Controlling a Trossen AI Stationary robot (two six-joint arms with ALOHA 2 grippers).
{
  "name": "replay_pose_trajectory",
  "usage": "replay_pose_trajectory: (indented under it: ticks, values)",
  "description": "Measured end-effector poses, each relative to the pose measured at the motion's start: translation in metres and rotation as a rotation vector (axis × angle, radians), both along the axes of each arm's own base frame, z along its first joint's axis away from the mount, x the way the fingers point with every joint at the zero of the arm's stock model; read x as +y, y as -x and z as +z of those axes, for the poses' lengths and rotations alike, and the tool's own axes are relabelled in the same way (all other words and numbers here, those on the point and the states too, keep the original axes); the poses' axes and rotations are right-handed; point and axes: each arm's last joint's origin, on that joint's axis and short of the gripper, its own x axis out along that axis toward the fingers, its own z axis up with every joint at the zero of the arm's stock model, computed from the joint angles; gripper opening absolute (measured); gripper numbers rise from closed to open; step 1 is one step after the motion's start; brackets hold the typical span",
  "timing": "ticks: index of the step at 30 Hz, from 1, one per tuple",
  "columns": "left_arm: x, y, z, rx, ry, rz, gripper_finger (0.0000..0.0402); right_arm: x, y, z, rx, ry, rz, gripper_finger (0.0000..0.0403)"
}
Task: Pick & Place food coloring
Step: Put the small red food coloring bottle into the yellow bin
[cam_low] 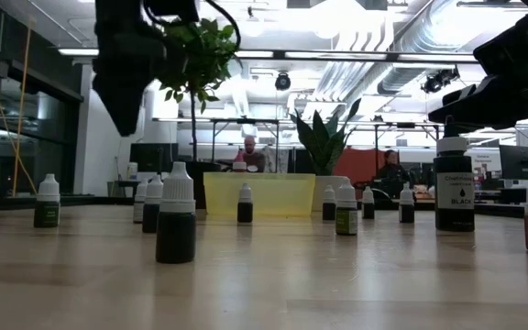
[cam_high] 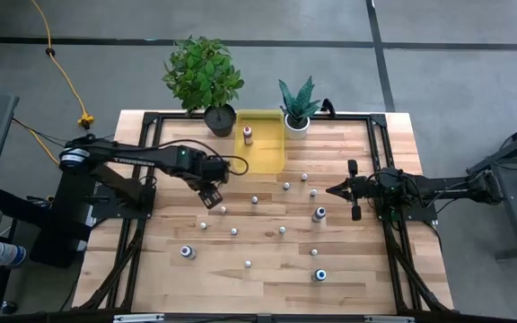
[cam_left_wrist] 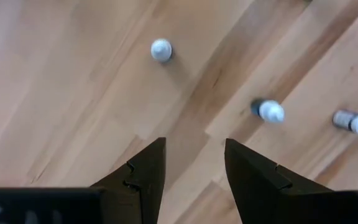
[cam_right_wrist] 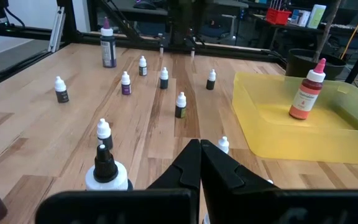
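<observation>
Several small food coloring bottles (cam_high: 255, 199) with pale caps stand upright and scattered on the wooden table; a few larger dark ones stand among them (cam_high: 319, 213). One red bottle (cam_high: 248, 135) stands in the yellow tray (cam_high: 267, 152). My left gripper (cam_high: 208, 196) hovers open and empty over the table's left middle. In the left wrist view its fingers (cam_left_wrist: 194, 155) point down at bare wood, with a bottle (cam_left_wrist: 161, 50) beyond them. My right gripper (cam_high: 332, 190) is shut and empty at the right middle, pointing toward the table's left; its wrist view (cam_right_wrist: 199, 163) shows the shut tips.
Two potted plants stand at the far edge, a bushy one in a dark pot (cam_high: 206, 81) left of the tray and a spiky one in a white pot (cam_high: 298, 112) to its right. A black metal frame (cam_high: 142, 152) borders the table. Bare wood lies along the near edge.
</observation>
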Motion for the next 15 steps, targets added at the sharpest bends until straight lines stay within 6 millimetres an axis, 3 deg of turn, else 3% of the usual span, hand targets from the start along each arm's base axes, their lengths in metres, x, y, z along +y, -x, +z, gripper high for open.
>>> replay_pose_trajectory:
  ticks: [15]
  values:
    - [0.047,-0.028,-0.039,0.035,0.013,0.032,0.0156,0.000,0.000,0.000,0.000,0.000,0.000,0.0000]
